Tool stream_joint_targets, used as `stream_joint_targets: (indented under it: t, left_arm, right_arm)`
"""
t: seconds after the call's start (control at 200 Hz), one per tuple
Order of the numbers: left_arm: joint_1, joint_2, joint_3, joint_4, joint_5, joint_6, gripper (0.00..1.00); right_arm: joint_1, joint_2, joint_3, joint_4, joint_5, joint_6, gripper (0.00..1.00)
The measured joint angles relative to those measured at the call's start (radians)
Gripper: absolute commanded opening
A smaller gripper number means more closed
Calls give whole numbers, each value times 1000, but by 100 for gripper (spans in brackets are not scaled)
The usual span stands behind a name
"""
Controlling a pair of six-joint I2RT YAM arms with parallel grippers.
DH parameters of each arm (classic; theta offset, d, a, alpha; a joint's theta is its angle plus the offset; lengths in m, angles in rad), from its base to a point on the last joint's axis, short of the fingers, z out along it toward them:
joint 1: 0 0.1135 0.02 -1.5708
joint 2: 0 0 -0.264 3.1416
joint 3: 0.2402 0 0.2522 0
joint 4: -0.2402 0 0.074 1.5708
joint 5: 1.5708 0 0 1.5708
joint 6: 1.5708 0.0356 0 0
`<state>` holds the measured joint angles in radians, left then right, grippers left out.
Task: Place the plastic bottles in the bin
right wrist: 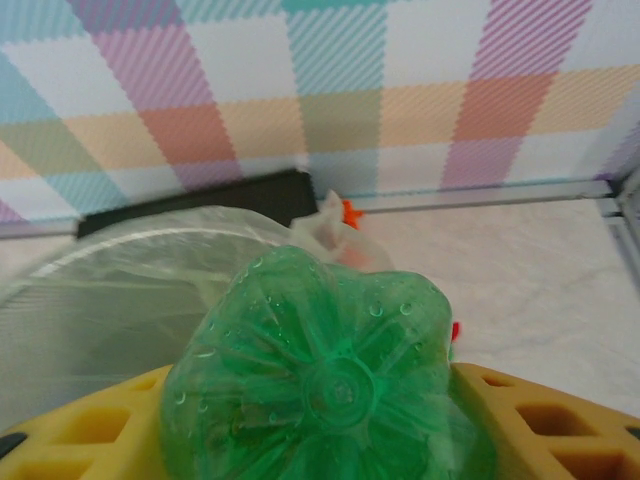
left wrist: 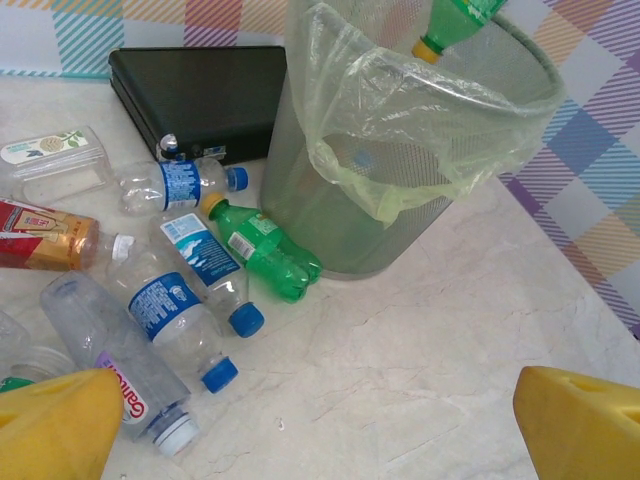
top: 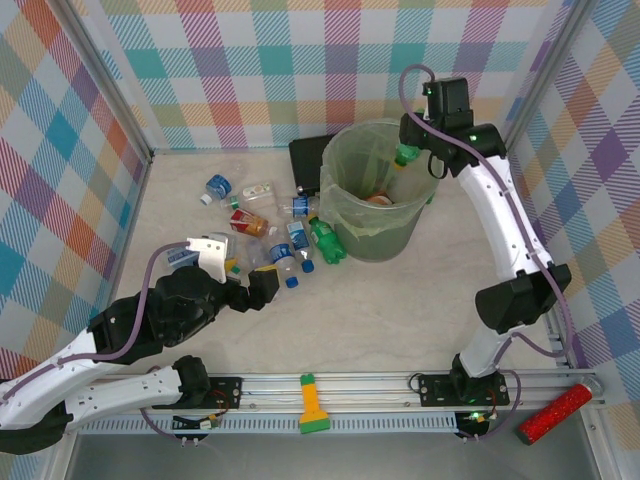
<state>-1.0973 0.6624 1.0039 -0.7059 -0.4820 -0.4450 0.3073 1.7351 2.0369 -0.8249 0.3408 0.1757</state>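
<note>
The right gripper (top: 418,140) grips a green bottle (top: 403,155) cap-down over the far rim of the bin (top: 385,235). The drop seems to be in hand, so next its fingers need only part. The left gripper (top: 262,288), spread wide and empty, hovers left of the bin by the loose bottles (top: 297,240).

1. A robotics lab test cell, not a home or a shop: the pale marble-look tabletop (top: 400,300) is boxed in on three sides by wall panels (top: 250,70) printed with pastel checks.
2. Bare aluminium posts (top: 110,80) frame the corners of the enclosure.
3. Two robot arms, the left arm (top: 130,335) and the right arm (top: 500,215), are bolted to a slotted aluminium rail (top: 380,385) along the near edge, with purple cables (top: 403,88) looping loose beside them.
</note>
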Motion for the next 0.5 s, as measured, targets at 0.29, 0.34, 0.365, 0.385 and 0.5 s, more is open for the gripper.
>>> stream_joint_targets:
  t: [0.29,0.34,0.365,0.385,0.5]
  left_arm:
    - [0,-19,0,-3,-2,0,100]
    - [0,-24,0,-3,-3,0,100]
    - [0,-26,0,-3,-3,0,100]
    - [0,-28,0,-3,-4,-1,100]
    - [0,-29,0,-7,-6,-1,100]
  right_arm:
    - [0,15,0,-33,57,-36,55]
    - [0,16,0,-34,61,-36,57]
    - [0,18,0,-34,62,-36,59]
    - [0,18,0,-34,64,-36,61]
    - [0,23,0,-39,68,-37,74]
